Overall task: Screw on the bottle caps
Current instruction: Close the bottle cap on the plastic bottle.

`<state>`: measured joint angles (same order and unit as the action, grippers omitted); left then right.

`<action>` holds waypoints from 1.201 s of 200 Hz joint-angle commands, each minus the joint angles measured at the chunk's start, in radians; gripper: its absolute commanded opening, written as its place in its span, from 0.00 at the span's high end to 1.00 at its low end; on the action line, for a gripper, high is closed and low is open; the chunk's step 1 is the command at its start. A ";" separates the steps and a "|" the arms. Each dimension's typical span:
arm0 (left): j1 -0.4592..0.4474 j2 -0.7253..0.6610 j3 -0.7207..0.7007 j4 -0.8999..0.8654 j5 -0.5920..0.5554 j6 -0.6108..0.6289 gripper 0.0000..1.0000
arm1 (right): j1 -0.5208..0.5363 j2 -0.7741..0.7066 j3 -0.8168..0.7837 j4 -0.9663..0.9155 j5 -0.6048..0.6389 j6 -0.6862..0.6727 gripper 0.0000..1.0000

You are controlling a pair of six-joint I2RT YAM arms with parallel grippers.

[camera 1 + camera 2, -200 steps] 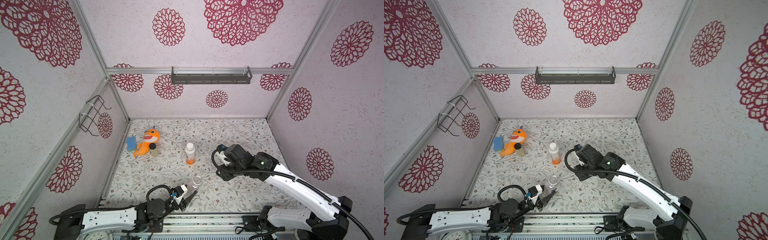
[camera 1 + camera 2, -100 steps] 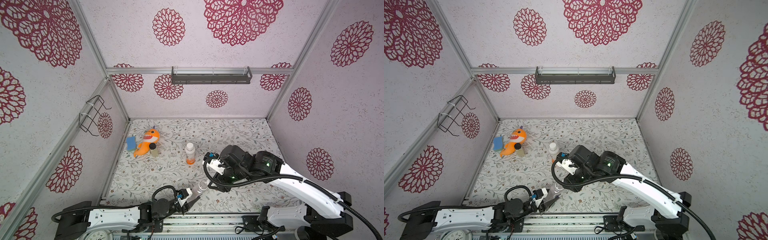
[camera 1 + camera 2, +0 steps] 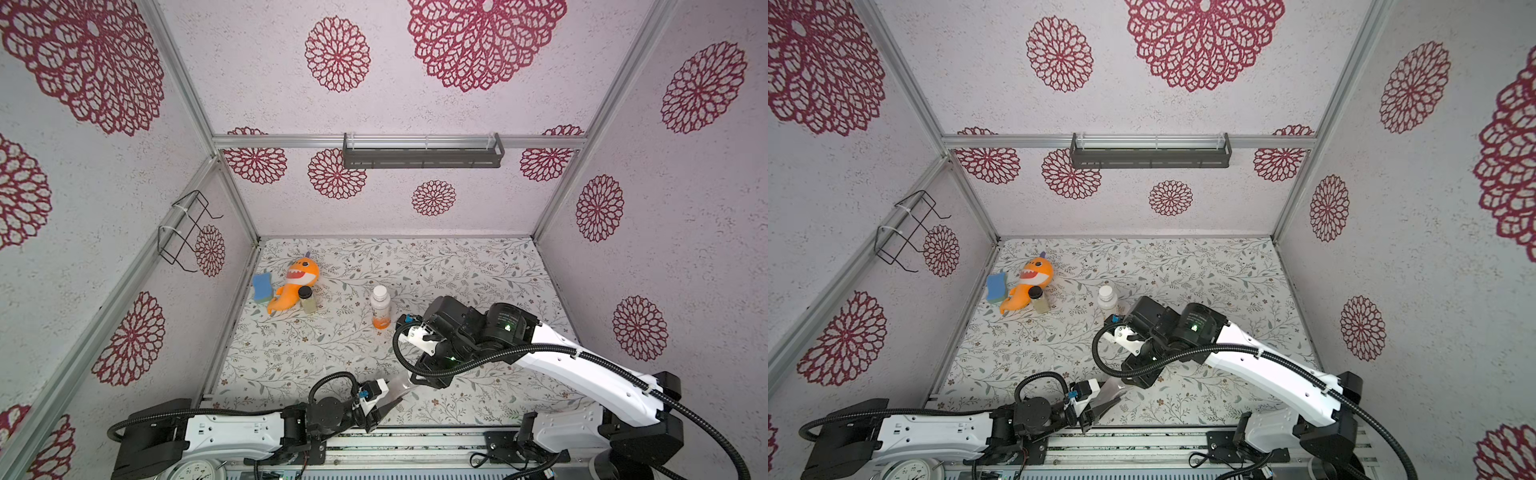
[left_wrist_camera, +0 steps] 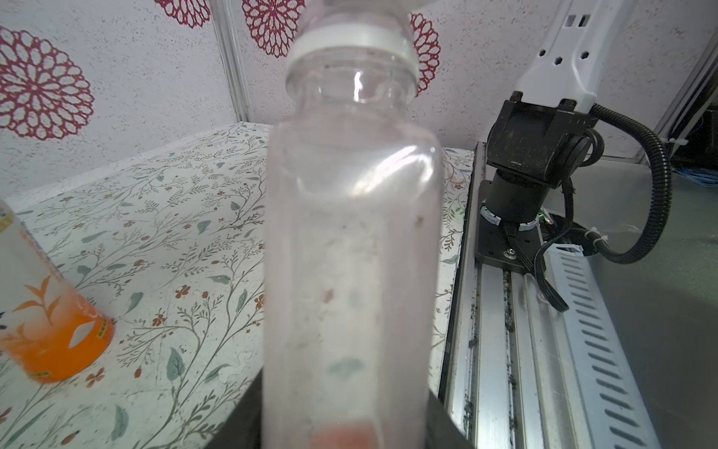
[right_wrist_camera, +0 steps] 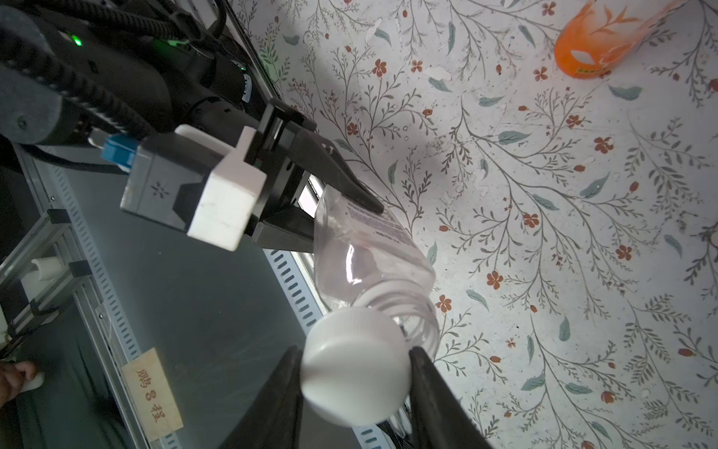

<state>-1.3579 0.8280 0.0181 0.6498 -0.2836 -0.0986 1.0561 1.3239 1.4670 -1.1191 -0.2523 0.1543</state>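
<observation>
So I was working right at the near edge of the table (image 3: 457, 270), basically over the metal rail (image 4: 501, 350) along the front. My two arms crowded that strip. Past it, a wide bare stretch of table ran to the back wall and out to the right wall. The orange bottle (image 3: 380, 309) stood upright near the middle, well apart from my pincers.

My left pincer (image 5: 345, 223) was pinched on the lower part of the clear bottle (image 5: 373, 256), holding it tipped with the mouth toward my right arm. My right pincer (image 5: 355, 388) was clamped on the white cap (image 5: 355, 373). The cap sat crooked at the bottle's mouth with the neck threads showing next to it. The bottle was see-through with squarish shoulders, a white collar ring (image 4: 349, 44) under the neck, a printed label on one side and something pinkish at the bottom. The orange bottle had the other cap (image 3: 379, 290) on its neck.

The table was a pale leafy print with little red flowers. The back left corner had an orange plush shark (image 3: 297, 282), a blue sponge (image 3: 262, 286) and a black-lidded jar (image 3: 308, 300) bunched together. The walls were white with big red doily-type flowers, with a grey shelf (image 3: 422, 153) on the back one and a wire rack (image 3: 187, 232) on the left.
</observation>
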 commanded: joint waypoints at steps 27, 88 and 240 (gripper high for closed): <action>0.007 -0.022 0.014 0.042 -0.014 0.004 0.56 | -0.035 -0.069 -0.028 0.032 0.021 0.020 0.57; 0.006 -0.023 0.013 0.046 -0.010 0.005 0.60 | -0.067 -0.091 -0.044 0.048 -0.048 0.027 0.57; 0.006 -0.036 0.005 0.050 -0.006 0.010 0.60 | -0.135 -0.055 -0.117 0.118 -0.216 0.039 0.57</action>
<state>-1.3575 0.7925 0.0177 0.6540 -0.2886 -0.0975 0.9245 1.2617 1.3571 -1.0245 -0.4141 0.1738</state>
